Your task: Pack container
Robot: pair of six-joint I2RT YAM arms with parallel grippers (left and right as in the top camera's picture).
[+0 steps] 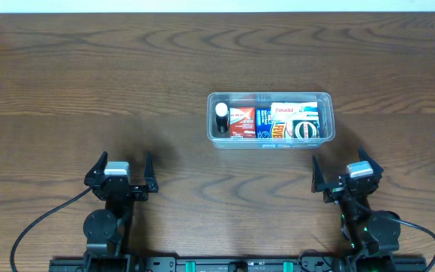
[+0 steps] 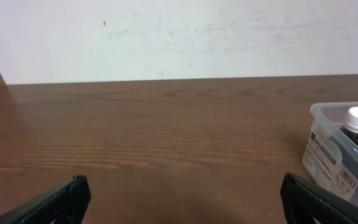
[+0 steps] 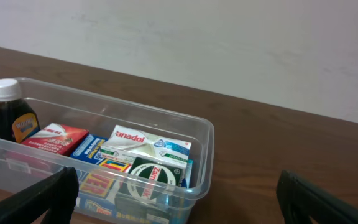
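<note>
- The container (image 1: pixel 211 121) stands on the table (image 1: pixel 89 75), right of centre, with its long side running across.
- At its left end stands a dark bottle (image 1: pixel 221 117) with a white cap. The right wrist view shows an orange label on the bottle (image 3: pixel 11 118), but its print is too small to read.
- Beside the bottle lies a red box (image 1: pixel 241 121), then a blue box (image 1: pixel 263 121). The writing on both is blurred.
- At the right end a white box (image 1: pixel 293 110) reads "Panadol" in red letters.
- In front of it sits a green-and-white box (image 1: pixel 306 128) with a round mark. In the right wrist view the word on this box (image 3: pixel 154 177) seems to begin "Zam".
- A yellow-and-red box (image 1: pixel 278 132) lies by the near wall, its text only partly readable.
- The left wrist view shows a barcode sticker (image 2: pixel 328 155) on the container's end wall, with print too fine to make out.
- The left gripper (image 1: pixel 124 168) is spread wide and empty. The container is ahead of it and well off to its right.
- The right gripper (image 1: pixel 344 170) is also spread and empty. The container is just ahead of it and slightly to its left, without touching.
</note>
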